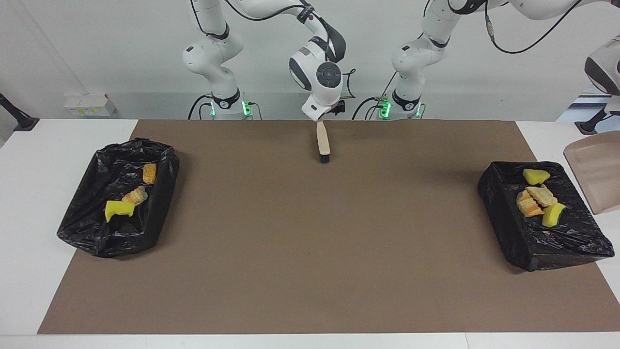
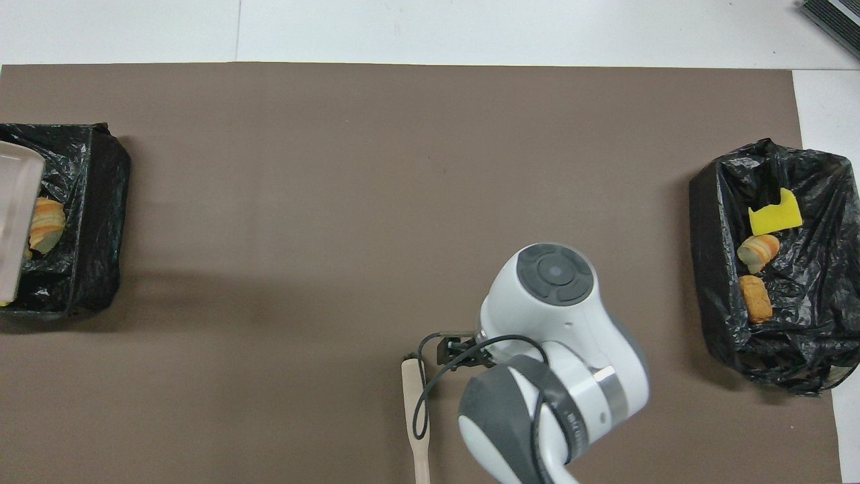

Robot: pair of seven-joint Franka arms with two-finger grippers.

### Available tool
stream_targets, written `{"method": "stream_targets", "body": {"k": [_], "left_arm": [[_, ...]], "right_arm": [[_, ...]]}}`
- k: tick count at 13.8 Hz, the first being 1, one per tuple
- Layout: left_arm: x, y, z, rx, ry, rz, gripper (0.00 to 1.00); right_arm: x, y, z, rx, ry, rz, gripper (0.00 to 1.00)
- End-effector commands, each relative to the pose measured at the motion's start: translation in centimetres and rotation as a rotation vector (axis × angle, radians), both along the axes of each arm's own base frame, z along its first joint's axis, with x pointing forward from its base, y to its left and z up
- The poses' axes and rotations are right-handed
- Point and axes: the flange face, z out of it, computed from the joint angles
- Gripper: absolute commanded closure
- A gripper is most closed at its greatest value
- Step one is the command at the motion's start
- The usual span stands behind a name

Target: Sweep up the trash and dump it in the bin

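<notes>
All the trash I can see lies in two black-lined bins. The bin (image 1: 503, 203) (image 2: 87, 222) at the left arm's end holds yellow wedges (image 1: 535, 175) and bread-like pieces (image 1: 530, 201) (image 2: 46, 225). An empty beige dustpan (image 1: 593, 174) (image 2: 17, 222) hangs tilted over that bin's outer edge; the left gripper holding it is out of view. The beige brush (image 1: 322, 140) (image 2: 413, 417) lies on the mat close to the robots. My right gripper (image 1: 318, 118) hovers to the right of it. The right arm's gripper is hidden under the wrist in the overhead view.
The bin (image 1: 87, 228) (image 2: 719, 269) at the right arm's end holds a yellow wedge (image 1: 118, 209) (image 2: 775, 216) and two bread-like pieces. A brown mat (image 1: 310, 242) covers the table between the bins.
</notes>
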Motion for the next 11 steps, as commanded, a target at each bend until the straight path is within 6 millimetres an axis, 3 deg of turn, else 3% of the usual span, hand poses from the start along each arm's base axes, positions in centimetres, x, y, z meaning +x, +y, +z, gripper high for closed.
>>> {"method": "stream_targets", "body": {"k": [1, 3, 7, 11], "left_arm": [[-2.1, -5.3, -0.6, -0.042, -0.030, 0.091, 1.00], [-2.5, -9.3, -1.5, -0.125, -0.023, 0.100, 1.00], [-4.0, -18.4, -5.1, -0.271, -0.055, 0.166, 1.00], [-6.0, -29.4, -9.6, -0.352, -0.166, 0.351, 1.00]], "right_arm": [[3.8, -5.0, 2.7, 0.010, -0.036, 0.041, 0.00], [6.3, -9.7, 3.4, 0.029, -0.060, -0.008, 0.00], [9.4, -17.3, 5.5, 0.036, -0.127, -0.115, 0.00], [11.6, -21.9, 8.5, -0.107, -0.266, -0.105, 0.00]]}}
